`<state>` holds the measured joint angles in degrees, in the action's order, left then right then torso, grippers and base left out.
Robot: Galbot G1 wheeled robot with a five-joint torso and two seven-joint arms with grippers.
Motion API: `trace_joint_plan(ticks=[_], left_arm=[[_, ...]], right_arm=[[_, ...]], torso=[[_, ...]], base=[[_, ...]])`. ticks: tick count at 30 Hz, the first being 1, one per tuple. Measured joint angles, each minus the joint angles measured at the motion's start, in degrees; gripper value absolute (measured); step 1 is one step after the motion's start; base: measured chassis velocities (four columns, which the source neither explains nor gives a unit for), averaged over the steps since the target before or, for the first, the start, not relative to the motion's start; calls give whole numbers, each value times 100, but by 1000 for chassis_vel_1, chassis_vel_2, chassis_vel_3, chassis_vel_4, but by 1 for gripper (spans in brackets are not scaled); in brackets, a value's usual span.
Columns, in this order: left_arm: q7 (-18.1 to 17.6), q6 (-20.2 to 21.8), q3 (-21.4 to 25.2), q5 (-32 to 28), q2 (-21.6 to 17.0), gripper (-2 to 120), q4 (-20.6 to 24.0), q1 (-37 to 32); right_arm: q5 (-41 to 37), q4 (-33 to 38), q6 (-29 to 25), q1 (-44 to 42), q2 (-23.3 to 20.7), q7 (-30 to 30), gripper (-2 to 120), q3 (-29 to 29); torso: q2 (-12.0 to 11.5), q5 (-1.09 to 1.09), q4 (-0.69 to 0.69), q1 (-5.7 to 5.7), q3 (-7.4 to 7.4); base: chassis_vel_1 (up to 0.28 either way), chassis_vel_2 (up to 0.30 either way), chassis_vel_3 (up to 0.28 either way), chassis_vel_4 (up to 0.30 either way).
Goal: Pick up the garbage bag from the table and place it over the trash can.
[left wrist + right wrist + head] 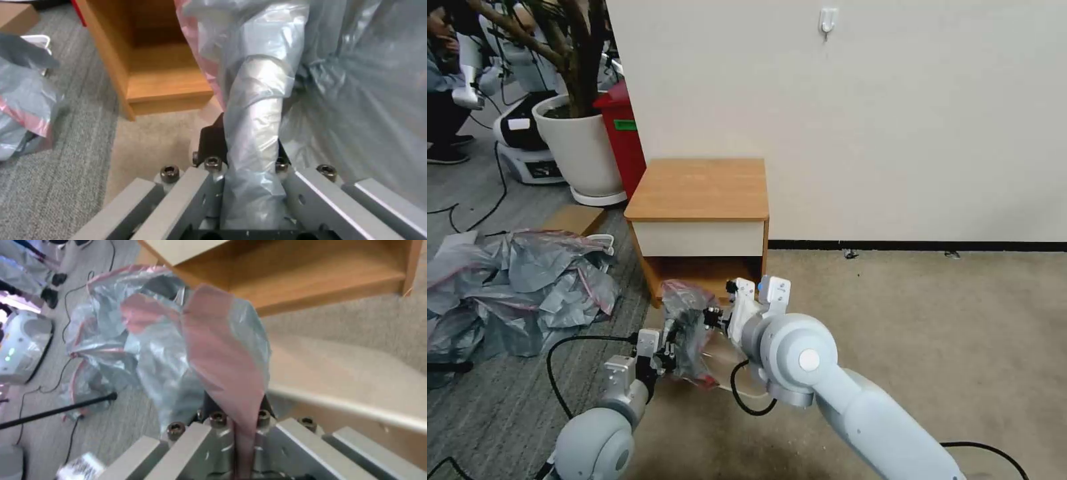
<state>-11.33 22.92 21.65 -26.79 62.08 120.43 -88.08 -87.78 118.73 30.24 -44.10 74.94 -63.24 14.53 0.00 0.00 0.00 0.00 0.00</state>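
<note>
Carpet is showing at lower centre of the head view, where the bag is hanging between the left pincer and right pincer, both clamping its plastic, just before the tabletop's shelf.

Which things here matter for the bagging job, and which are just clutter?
Job: garbage bag, held between left gripper and right gripper; trash can below; table.
Clutter: bag heap, plant pot, red bin.

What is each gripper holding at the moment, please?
Left gripper: shut on the garbage bag.
Right gripper: shut on the same garbage bag.
</note>
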Motion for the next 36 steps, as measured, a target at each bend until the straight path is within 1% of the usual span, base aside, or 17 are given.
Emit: trace_joint_plan(ticks=[2,4,6,10,13,14,19,23,24,27,36], left_arm=[[147,-77,59,-3,-3,4,0,-59],[171,-89,68,-4,-4,4,0,-67],[325,-170,141,-11,-9,4,0,-122],[421,-217,197,-27,-10,4,-1,-151],[569,-294,303,-166,-14,4,-8,-195],[683,-347,399,-291,-2,4,-8,-216],[724,-376,503,-455,23,4,-8,-218],[701,-379,653,-770,101,4,21,-198],[701,-379,653,-770,101,4,21,-198],[580,-375,738,-1051,178,4,35,-137],[468,-368,880,-1454,229,4,36,8]], right_arm=[[-17,-103,3,68,-74,56,0,-63],[-20,-123,4,77,-88,63,0,-75],[-30,-275,22,118,-197,133,0,-169],[-32,-336,37,119,-271,175,0,-224],[-32,-409,55,115,-403,243,0,-329],[-31,-439,73,89,-537,295,0,-406],[-31,-430,108,22,-665,346,0,-506],[-27,-312,169,-166,-816,412,0,-679],[-27,-312,169,-166,-816,412,0,-679],[-7,-225,198,-339,-921,474,0,-840],[12,-43,258,-677,-1229,665,0,-1163]], torso=[[0,0,0,0,0],[0,0,0,0,0],[0,0,0,0,0],[0,0,0,0,0],[0,1,0,0,0],[0,0,0,0,0],[0,0,0,0,0],[0,0,0,0,0],[0,0,0,0,0],[0,1,0,0,0],[0,0,-1,0,0]], base=[[0,0,0,0],[0,0,0,0],[0,0,0,0],[0,0,0,0],[0,0,0,0],[0,0,0,0],[0,0,0,0],[0,0,0,0],[0,0,0,0],[0,0,0,0],[0,0,0,0]])
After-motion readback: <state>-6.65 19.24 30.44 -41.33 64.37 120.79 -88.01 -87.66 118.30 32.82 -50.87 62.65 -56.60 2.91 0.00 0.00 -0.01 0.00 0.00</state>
